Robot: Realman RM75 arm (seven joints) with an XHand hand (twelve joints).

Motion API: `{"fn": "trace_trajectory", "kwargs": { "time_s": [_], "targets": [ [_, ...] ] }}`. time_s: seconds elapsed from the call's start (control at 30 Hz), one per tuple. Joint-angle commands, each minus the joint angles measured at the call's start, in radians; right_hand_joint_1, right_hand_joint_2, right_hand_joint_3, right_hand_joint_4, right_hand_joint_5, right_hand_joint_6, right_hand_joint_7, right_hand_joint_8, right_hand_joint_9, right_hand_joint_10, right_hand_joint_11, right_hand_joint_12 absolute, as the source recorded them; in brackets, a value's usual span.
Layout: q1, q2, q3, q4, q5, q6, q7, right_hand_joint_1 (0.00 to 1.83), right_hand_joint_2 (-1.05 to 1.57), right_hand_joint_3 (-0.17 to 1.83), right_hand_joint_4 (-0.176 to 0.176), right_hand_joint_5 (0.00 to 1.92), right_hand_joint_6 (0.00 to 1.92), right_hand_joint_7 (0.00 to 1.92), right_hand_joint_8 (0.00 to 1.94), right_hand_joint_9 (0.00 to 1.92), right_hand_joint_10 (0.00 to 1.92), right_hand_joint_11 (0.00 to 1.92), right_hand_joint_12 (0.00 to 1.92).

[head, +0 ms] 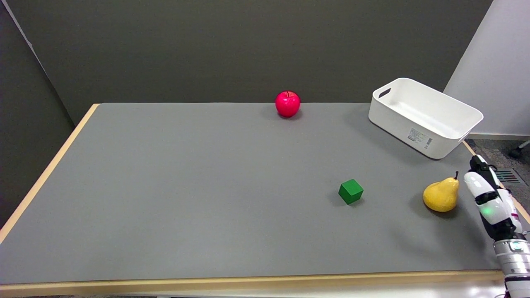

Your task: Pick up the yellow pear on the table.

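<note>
Right hand [487,194]: reaches in from the worktop's near right corner and stands just beside the yellow pear, on the side toward the right edge. It holds nothing. Its fingers point away toward the far edge and look straight and close together; seen edge-on, so how far they are spread I cannot tell. A narrow gap shows between the hand and the fruit, so they appear apart.
Right wrist [513,252]: a silver cuff below the hand, crossing the near right corner of the worktop, with a small green light on the white back of the hand above it.
Yellow pear [441,195]: lies on the grey worktop near the right edge, about midway between the near and far edges. Its wide end is turned toward the near left, its narrow neck and dark stem point toward the far right, toward the hand's fingertips.
Green cube [350,191]: rests on the worktop to the left of the pear, well apart from it, one corner turned toward the near edge.
White bin [424,117]: an open rectangular tub at the far right corner, set at an angle to the edges, with a handle slot in its left end wall and a printed label on its near long wall.
Red apple [287,103]: stands upright at the far edge, a little right of that edge's middle.
Worktop [186,198]: grey mat surface with a pale wooden border showing along the left and near edges.
</note>
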Motion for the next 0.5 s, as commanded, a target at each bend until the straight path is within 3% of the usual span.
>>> {"fn": "trace_trajectory", "kwargs": {
  "time_s": [0.03,0.13,0.2,0.33,0.43,0.5],
  "targets": [
    [0.054,0.013,0.000,0.012,-0.063,-0.079,-0.020,0.24,0.57,0.89,-0.176,0.04,0.21,0.00,0.01,0.00,0.00,0.00,0.13],
    [0.060,0.010,0.000,0.007,-0.076,-0.095,-0.021,0.22,0.65,0.75,-0.176,0.00,0.31,0.00,0.00,0.00,0.00,0.00,0.16],
    [0.061,0.006,0.000,0.006,-0.076,-0.095,-0.021,0.24,0.57,0.89,-0.176,0.04,0.21,0.00,0.01,0.00,0.00,0.00,0.13],
    [0.060,0.002,-0.001,0.007,-0.086,-0.090,-0.021,0.24,0.57,0.89,-0.176,0.04,0.21,0.00,0.01,0.00,0.00,0.00,0.13],
    [0.056,0.001,-0.003,0.012,-0.101,-0.091,-0.021,0.22,0.66,0.73,-0.176,0.00,0.32,0.00,0.00,0.00,0.00,0.00,0.16],
    [0.055,-0.004,-0.007,0.012,-0.114,-0.090,-0.021,0.22,0.64,0.75,-0.176,0.01,0.30,0.00,0.00,0.00,0.00,0.00,0.16]
  ]
}}
